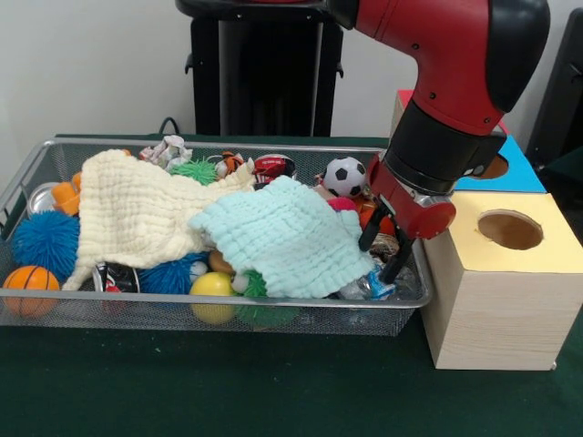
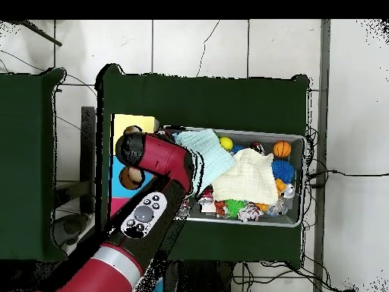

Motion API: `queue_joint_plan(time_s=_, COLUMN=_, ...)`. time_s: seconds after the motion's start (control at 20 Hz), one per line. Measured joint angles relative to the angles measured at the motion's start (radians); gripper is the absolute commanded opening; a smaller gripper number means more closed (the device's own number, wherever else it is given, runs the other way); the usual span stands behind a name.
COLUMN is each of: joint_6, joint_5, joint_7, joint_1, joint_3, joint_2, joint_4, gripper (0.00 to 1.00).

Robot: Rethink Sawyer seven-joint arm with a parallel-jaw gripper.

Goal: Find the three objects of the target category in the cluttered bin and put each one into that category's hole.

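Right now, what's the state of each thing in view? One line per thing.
end effector: open, empty, fingers down in the bin's end by the boxes
wire bin: full of clutter
cream cloth: spread over toys
mint cloth: spread over toys, overlapping the cream one
yellow box: hole on top open, nothing seen inside
blue box: partly hidden by the arm
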Motion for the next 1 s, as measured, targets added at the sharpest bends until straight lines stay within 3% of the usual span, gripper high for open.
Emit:
queue_joint_plan(time_s=0.6, joint_6=-0.023, joint_5=0.020, joint_7=0.000, joint_1=-0.008, joint_3=0.017, joint_2=-0.004, joint_4=0.000, gripper=1.00)
queue_joint_plan(time_s=1.0, joint_6=-0.092, joint_5=0.021, joint_7=0.000, joint_1=-0.051, joint_3=0.079, joint_2=-0.049, joint_4=0.032, gripper=1.00)
